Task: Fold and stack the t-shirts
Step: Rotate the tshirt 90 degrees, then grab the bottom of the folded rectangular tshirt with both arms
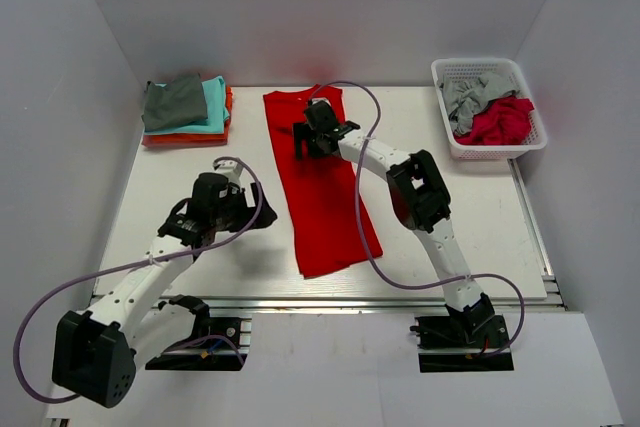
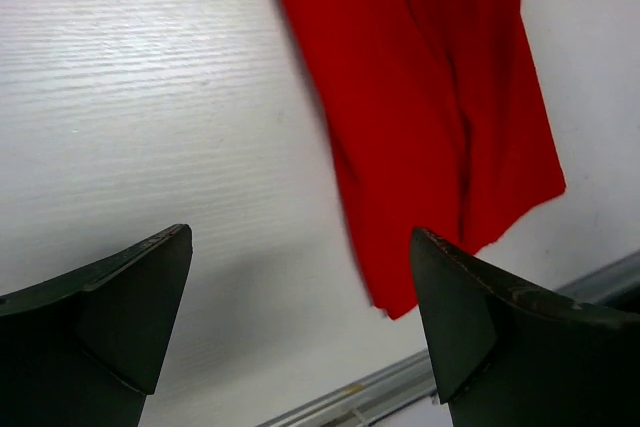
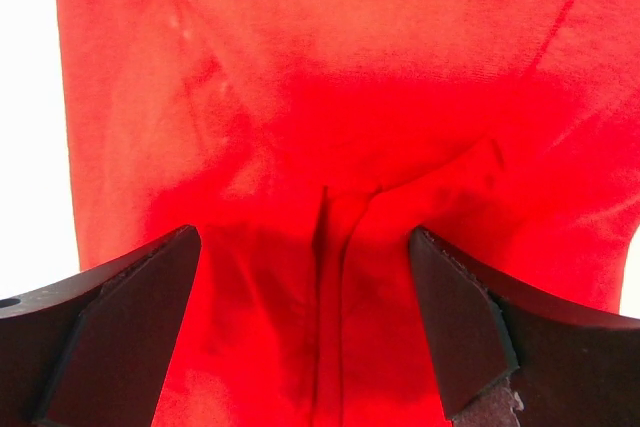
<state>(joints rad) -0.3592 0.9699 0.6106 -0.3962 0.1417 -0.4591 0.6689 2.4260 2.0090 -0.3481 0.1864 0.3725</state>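
Red t-shirt [image 1: 322, 187]: long narrow strip down the middle of the table [image 1: 480, 217], collar end near the far edge, hem end close to the near edge.
Right gripper [image 1: 320, 135]: jaws apart, nothing held, poised over the collar end; contact with the cloth impossible to tell.
Left gripper [image 2: 300, 247]: jaws apart, empty, over bare table just left of the hem end.
Folded stack [image 1: 187, 110]: far left corner, grey on teal on orange.
Basket [image 1: 500, 150]: far right corner, with a grey shirt [image 1: 472, 92] and a crimson shirt [image 1: 502, 125], both unfolded.
Step in hand: probably the crosswise fold, lengthwise folds looking done.
Next move: likely a pinch on one end, carried flat over the other with edges matched, then a transfer to the stack.
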